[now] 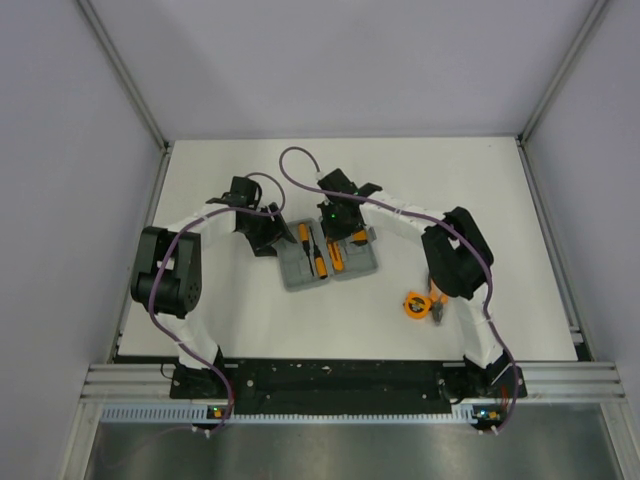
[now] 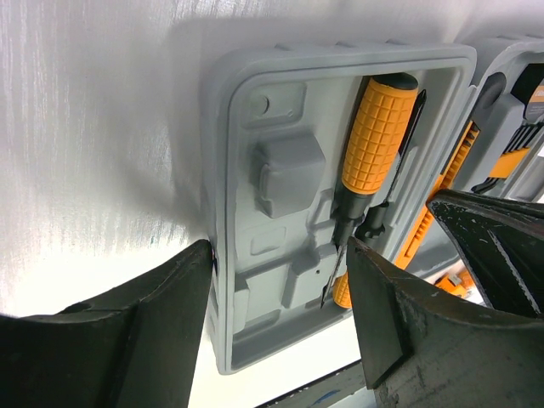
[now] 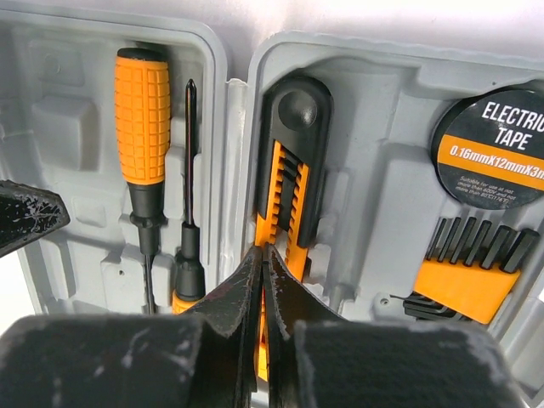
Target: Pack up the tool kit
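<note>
The grey tool kit case (image 1: 325,262) lies open on the table, both halves up. My left gripper (image 2: 276,255) stands open astride the left side of the left half (image 2: 280,170), one finger outside its wall and one by the orange screwdriver (image 2: 374,127). In the top view the left gripper (image 1: 268,240) sits at the case's left edge. My right gripper (image 3: 263,251) is shut, its tips together on the orange-and-black utility knife (image 3: 293,161) seated in the right half. Two screwdrivers (image 3: 142,110) lie in the left half. A round orange tape measure (image 1: 415,303) and pliers (image 1: 440,308) lie outside, to the right.
The right half also holds a roll of electrical tape (image 3: 497,144) and a set of hex keys (image 3: 467,263). The right arm's elbow (image 1: 458,255) hangs over the table just above the tape measure. Grey walls close in the white table (image 1: 200,170) on three sides.
</note>
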You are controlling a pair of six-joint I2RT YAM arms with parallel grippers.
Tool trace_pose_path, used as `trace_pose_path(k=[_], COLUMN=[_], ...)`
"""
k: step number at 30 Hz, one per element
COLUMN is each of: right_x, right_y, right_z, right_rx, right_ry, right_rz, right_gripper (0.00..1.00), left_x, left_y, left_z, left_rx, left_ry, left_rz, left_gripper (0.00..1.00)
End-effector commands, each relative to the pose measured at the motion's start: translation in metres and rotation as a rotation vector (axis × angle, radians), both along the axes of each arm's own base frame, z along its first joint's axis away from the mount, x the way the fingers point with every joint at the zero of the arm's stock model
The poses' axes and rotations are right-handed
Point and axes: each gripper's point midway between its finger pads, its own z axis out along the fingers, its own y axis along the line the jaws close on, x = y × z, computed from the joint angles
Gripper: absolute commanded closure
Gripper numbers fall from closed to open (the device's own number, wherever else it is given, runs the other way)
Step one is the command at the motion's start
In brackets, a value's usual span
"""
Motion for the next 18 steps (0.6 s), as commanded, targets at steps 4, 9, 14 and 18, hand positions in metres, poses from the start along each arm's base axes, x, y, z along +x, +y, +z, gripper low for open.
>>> trace_pose_path(k=[4,9,14,18], right_x=[-0.012,-0.010,0.012,0.030], right_y=[-0.013,-0.012,0.007,0.022], right_z=[-0.042,-0.037,0.014,0.065], right_rx=[-0.062,-0.055,0.035,0.151], right_ry=[0.075,0.064,-0.033,-0.083], right_rz=[-0.019,-0.034,-0.047,-0.082], right_gripper=[1.00,1.00,1.00,1.00], left_x=[0.012,0.012,0.014,0.021], left_y=[0.001,0.000,0.000,0.002], left_z=[0.005,0.005,0.013,0.022], left_rx=[0.003,-0.001,-0.005,0.001], left_ry=[-0.034,-0.033,-0.045,-0.070], left_rz=[-0.007,-0.009,-0.008,-0.005], left_gripper=[0.32,0.32,0.32,0.32])
